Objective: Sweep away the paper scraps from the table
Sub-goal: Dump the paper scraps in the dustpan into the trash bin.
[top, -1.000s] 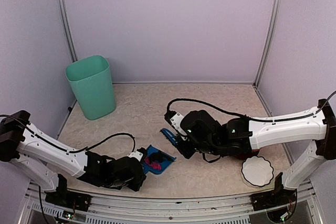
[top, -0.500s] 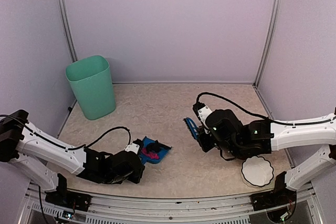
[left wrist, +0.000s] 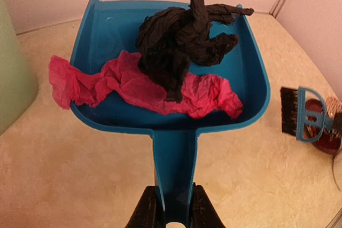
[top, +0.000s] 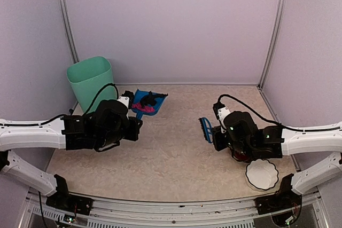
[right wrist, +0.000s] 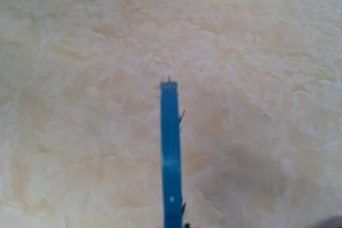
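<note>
Top external: scraps (top: 144,105) apparently in dustpan (top: 140,96)

Wears glossy white shells over the long links of the white-and-black left arm (top: 32,134), at nine o'clock in the top view, and of the matching right arm (top: 312,137), at three o'clock. Repeats that white on the short lower links near the bases. Swells into bulky matt black housings at the joints and wrists. Trails a thin black cable (top: 101,89) in a loop over the left wrist housing and a second black cable (top: 251,111) along the right forearm. Glows with small green lights (top: 233,128) on the right wrist housing. Stands on black base blocks (top: 67,201) at seven and five o'clock. Ends, in the left wrist view, in the left gripper (left wrist: 173,218): two narrow black fingers (left wrist: 145,213) at six o'clock.
</note>
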Controlling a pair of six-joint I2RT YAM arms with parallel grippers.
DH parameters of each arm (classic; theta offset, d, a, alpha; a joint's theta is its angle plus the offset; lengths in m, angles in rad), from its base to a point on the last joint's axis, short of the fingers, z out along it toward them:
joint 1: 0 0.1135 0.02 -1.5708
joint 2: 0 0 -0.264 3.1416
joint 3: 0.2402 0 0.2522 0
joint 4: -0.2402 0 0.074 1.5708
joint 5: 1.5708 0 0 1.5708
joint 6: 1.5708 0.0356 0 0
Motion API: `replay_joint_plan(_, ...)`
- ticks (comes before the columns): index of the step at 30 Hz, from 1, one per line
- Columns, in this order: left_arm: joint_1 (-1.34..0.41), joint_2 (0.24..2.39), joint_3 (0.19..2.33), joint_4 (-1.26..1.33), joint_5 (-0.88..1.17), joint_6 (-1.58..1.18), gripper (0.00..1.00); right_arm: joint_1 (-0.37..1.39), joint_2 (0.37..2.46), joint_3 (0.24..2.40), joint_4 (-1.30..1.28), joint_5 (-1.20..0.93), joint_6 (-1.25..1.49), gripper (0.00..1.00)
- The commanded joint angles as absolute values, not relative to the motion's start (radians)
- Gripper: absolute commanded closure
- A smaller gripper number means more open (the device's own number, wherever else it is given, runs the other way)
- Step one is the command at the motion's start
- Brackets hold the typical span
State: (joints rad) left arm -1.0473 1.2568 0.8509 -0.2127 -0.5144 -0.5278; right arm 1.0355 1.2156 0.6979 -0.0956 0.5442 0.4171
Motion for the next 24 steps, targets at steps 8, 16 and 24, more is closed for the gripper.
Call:
replay_joint_plan(8,-0.807,1.271,1.203,-0.405,-0.428,-0.373,1.0,1.021,1.256,0.719,-0.006,0.509,0.441,1.0)
replay_joint_plan(16,-0.55,1.313,1.343,-0.394,-0.198,-0.362,1.0,1.02,1.279,0.728,-0.009,0.51,0.503,1.0)
replay_joint_plan(24,-0.342,1.351,1.34,-0.298,0.043,-0.535,1.0,1.019,1.282,0.717,-0.013,0.499,0.53,1.0)
